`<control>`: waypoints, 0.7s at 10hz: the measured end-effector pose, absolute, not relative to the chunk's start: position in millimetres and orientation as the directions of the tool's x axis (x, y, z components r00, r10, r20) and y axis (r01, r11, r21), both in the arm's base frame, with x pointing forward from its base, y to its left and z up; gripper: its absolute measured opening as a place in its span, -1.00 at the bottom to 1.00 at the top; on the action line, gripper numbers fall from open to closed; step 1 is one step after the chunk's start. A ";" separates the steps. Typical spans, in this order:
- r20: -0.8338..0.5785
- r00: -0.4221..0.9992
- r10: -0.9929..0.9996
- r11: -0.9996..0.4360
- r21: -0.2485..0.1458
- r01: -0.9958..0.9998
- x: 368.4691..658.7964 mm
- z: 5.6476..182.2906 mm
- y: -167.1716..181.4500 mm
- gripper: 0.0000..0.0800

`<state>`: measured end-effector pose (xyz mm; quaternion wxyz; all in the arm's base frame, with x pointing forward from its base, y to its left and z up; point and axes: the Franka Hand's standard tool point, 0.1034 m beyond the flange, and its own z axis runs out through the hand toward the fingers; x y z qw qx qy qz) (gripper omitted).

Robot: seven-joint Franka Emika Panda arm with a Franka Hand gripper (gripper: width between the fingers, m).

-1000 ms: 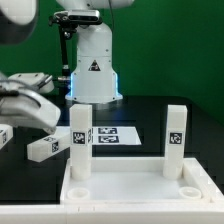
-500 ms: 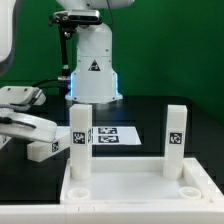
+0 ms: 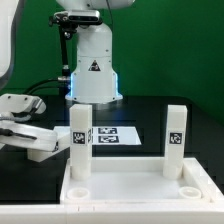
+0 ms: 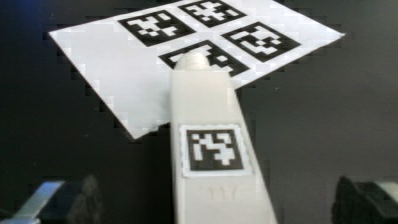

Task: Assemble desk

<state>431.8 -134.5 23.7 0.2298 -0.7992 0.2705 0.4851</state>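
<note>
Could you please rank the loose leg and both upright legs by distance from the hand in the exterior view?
1. Loose leg, lying within the open hand.
2. Upright leg at exterior view's left.
3. Upright leg at exterior view's right.

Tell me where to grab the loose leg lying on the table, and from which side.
Take the lying leg across its two long side faces, near the tagged end, coming straight down from above. It lies flat on the black table with both long sides free and parallel, and the open gripper hangs over it with a finger on each side, clear of it.
</note>
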 end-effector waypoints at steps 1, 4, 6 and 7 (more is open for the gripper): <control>-0.900 0.384 -0.207 -0.751 -0.105 -0.651 432.4 23.4 -132.1 0.62; -0.884 0.414 -0.218 -0.768 -0.106 -0.632 433.9 12.1 -126.5 0.62; -0.878 0.430 -0.210 -0.775 -0.118 -0.621 435.5 10.1 -125.0 0.62; -0.875 0.435 -0.213 -0.778 -0.118 -0.617 436.7 9.2 -123.9 0.62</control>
